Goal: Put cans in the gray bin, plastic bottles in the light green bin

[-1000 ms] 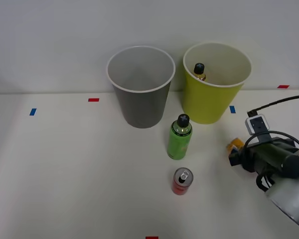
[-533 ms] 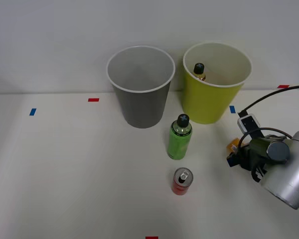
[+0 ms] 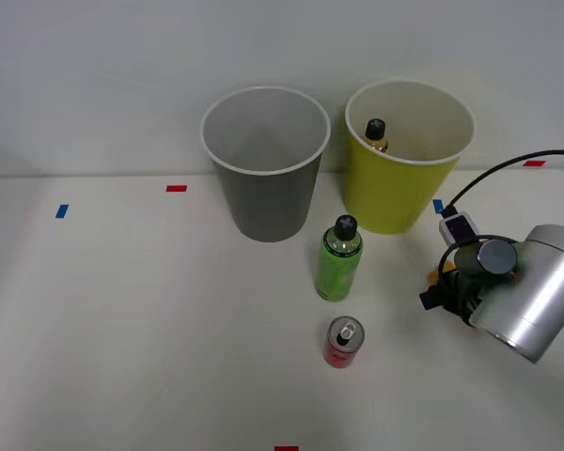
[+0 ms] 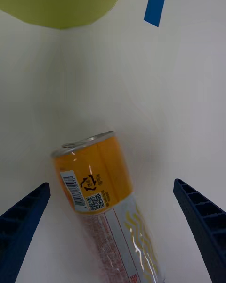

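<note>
A small red can point(image 3: 343, 341) stands upright at the table's centre front. Just behind it stands a green bottle point(image 3: 338, 261) with a black cap. The gray bin point(image 3: 266, 160) and the light green bin point(image 3: 404, 160) stand side by side at the back. A black-capped bottle point(image 3: 376, 133) rests inside the green bin. At the right, a small container point(image 4: 101, 188) with an orange end, silvery rim and pale printed label lies on its side. My right gripper point(image 3: 432, 296) point(image 4: 112, 185) hangs open over it, one finger on each side, not touching it.
A blue tape mark point(image 4: 154, 1) lies on the table behind the lying container, just right of the light green bin point(image 4: 56, 0). More tape marks dot the white table: red point(image 3: 176, 188) and blue point(image 3: 61, 210) toward the back, and one red point(image 3: 286, 448) at the front edge. A black cable loops above my wrist.
My right arm has swung and turned, carrying the gripper a little leftward and back toward the lying container. The can, bottles and bins have not moved.
</note>
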Tool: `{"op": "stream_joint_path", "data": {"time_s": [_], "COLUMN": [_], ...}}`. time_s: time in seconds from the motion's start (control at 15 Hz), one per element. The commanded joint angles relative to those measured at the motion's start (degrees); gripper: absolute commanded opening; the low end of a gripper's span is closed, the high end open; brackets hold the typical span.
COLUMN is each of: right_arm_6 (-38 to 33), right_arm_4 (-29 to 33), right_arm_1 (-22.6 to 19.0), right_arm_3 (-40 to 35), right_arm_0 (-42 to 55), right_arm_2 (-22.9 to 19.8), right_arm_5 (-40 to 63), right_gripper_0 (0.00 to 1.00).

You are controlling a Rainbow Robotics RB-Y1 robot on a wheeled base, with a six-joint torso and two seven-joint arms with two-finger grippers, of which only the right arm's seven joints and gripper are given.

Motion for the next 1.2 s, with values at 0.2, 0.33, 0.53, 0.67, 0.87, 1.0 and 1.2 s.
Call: {"op": "stream_joint_path", "data": {"time_s": [0.2,0.33,0.53,0.67,0.87,1.0,1.2], "right_arm_6": [-0.1,-0.3,-0.3,-0.1,-0.3,-0.3,-0.6], "right_arm_4": [-2.4,-2.4,-2.6,-2.9,-3.0,-3.0,-3.1], "right_arm_1": [2.0,2.2,2.1,2.1,1.5,0.5,0.5], "right_arm_3": [5.2,6.5,6.5,6.5,6.6,7.5,9.0], "right_arm_0": [-4.4,-5.4,-5.4,-5.4,-5.4,-5.4,-5.9], "right_arm_2": [1.8,2.4,2.4,2.4,3.0,3.8,4.7], "right_arm_5": [0.0,-0.1,0.2,0.2,0.0,-2.5,-3.7], "right_gripper_0": [0.90,0.90,0.90,0.91,0.91,0.90,0.91]}}
